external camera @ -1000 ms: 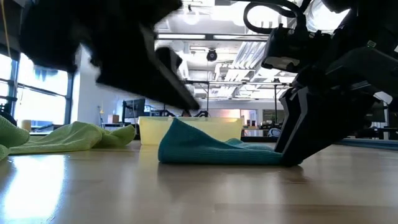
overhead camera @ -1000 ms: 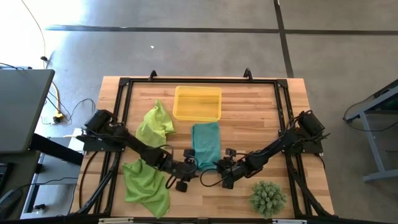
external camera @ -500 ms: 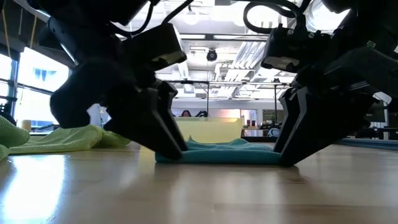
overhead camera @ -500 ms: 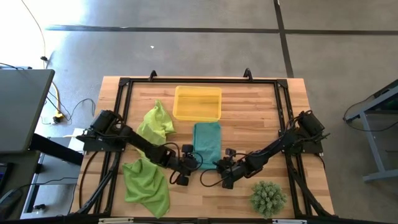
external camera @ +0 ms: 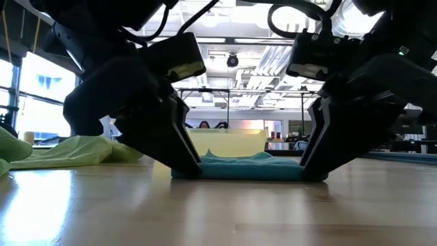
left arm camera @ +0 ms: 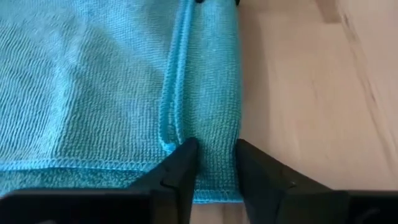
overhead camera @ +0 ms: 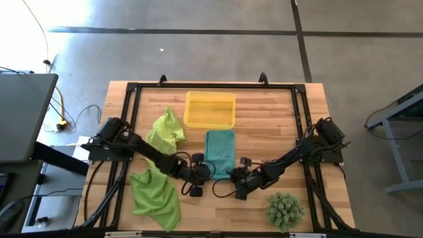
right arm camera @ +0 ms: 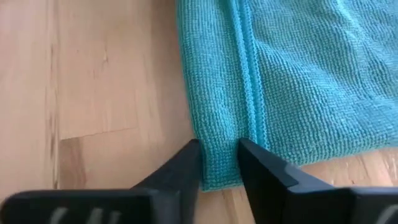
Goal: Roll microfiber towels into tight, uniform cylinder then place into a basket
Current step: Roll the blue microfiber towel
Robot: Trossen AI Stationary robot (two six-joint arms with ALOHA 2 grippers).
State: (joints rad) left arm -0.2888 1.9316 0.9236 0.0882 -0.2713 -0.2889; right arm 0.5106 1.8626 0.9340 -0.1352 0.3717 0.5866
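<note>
The teal towel (overhead camera: pixel 219 151) lies flat on the table as a folded strip, just near of the yellow tray (overhead camera: pixel 210 110). My left gripper (left arm camera: pixel 216 163) is closing on the towel's near left corner. My right gripper (right arm camera: pixel 219 163) is closing on its near right corner. In the low view both grippers, the left (external camera: pixel 186 167) and the right (external camera: pixel 313 171), reach down to the towel (external camera: pixel 249 167) at the tabletop. Two lime-green towels lie crumpled at the left, one farther back (overhead camera: pixel 165 132) and one nearer (overhead camera: pixel 156 198). My left gripper is closing on a narrow strip of the folded cloth at the near left corner (left arm camera: pixel 217 146), between its two fingers (left arm camera: pixel 183 167). The fingers slant down from the table's left. The towel lies flat on the table. My right gripper is closing on a narrow strip of the folded cloth at the near right corner (right arm camera: pixel 219 146), between its two fingers (right arm camera: pixel 258 168). The fingers slant down from the table's right. The towel lies flat on the table.
A spiky green plant (overhead camera: pixel 285 210) stands at the near right corner of the table. A black frame (overhead camera: pixel 211 86) runs around the tabletop. Bare wood shows between the towel and the plant.
My left gripper has come down toward the towel's near left corner and now rests there at the tabletop. The towel's left part, which stood raised in a peak, now lies flat.
</note>
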